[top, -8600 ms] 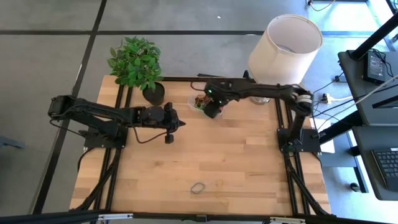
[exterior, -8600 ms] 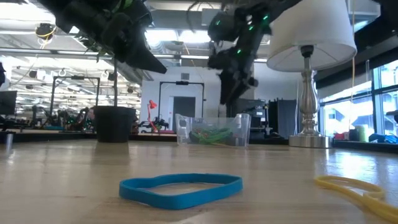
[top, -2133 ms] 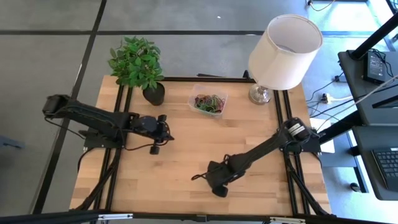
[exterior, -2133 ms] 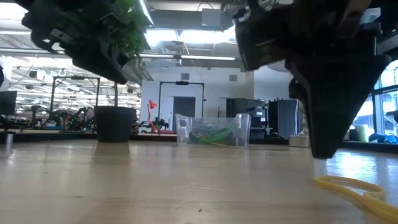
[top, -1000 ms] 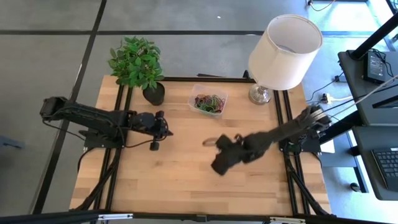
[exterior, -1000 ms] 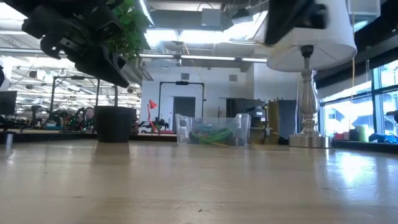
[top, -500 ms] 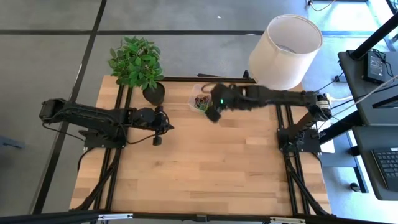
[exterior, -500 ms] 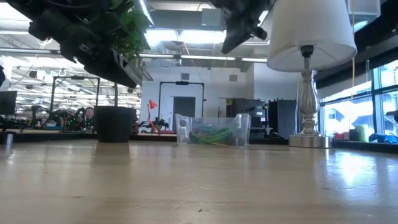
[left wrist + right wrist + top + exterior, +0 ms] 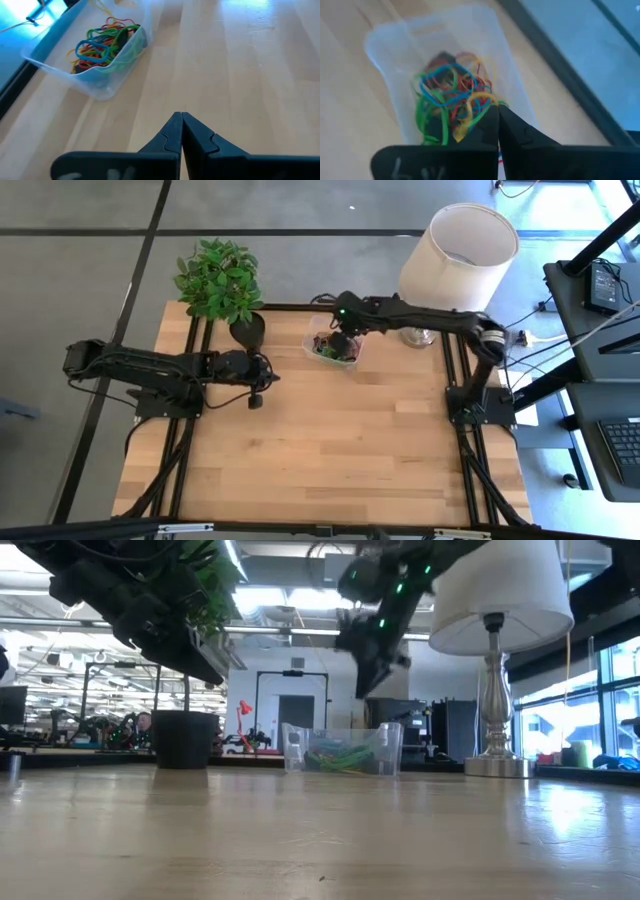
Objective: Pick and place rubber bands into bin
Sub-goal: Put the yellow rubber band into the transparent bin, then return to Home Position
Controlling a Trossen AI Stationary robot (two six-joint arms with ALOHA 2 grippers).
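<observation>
Wooden table [image 9: 340,440]: broad middle and near half lie bare, open passage from either side. Far edge crowded: plant pot [image 9: 247,330] at left, clear bin [image 9: 352,356] in centre, lamp [image 9: 455,265] at right. Right gripper [image 9: 338,346] hangs directly over bin, blocking approach from above. Left gripper [image 9: 256,394] sits near pot, narrowing gap between pot and bin.

Right claw [image 9: 341,343] has swung back from the table's front to above the bin [image 9: 352,358].
</observation>
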